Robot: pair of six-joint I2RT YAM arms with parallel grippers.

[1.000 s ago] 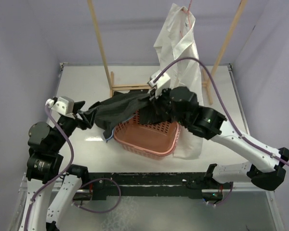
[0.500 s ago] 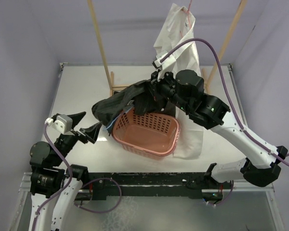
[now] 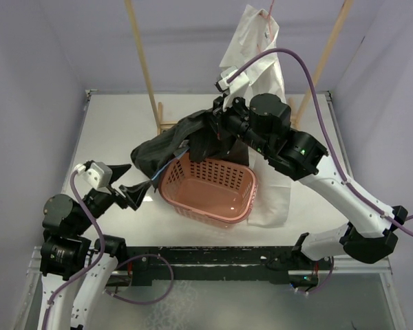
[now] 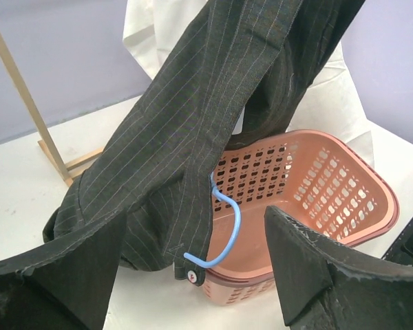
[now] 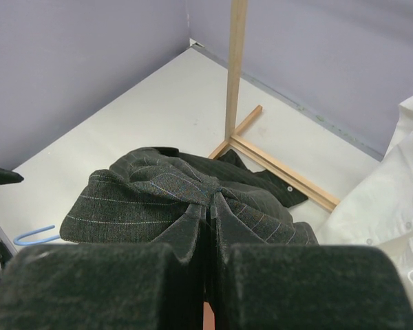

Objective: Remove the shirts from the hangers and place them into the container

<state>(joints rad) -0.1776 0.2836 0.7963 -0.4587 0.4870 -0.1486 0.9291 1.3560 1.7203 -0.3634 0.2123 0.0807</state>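
My right gripper [image 3: 219, 126] is shut on a bunch of the black pinstriped shirt [image 3: 166, 148], holding it above the far left corner of the salmon-pink basket [image 3: 242, 200]. The cloth drapes down over the basket's left rim. In the right wrist view the jaws [image 5: 212, 201] pinch a fold of the shirt [image 5: 151, 199]. A light blue hanger [image 4: 228, 230] hooks out from under the shirt's hem. My left gripper [image 3: 127, 183] stands open near the basket, apart from the shirt [image 4: 186, 117]. The white shirt [image 3: 256, 65] hangs on a pink hanger [image 3: 269, 15] at the back.
A wooden rack stands at the back, with a left pole [image 3: 143, 65], a right pole [image 3: 327, 58] and a base bar [image 5: 282, 175] on the table. The white shirt's tail reaches down behind and right of the basket [image 4: 316, 189].
My left gripper opened, let go of the black shirt's left end and pulled back toward the near side. The right gripper carried the shirt upward and toward the back.
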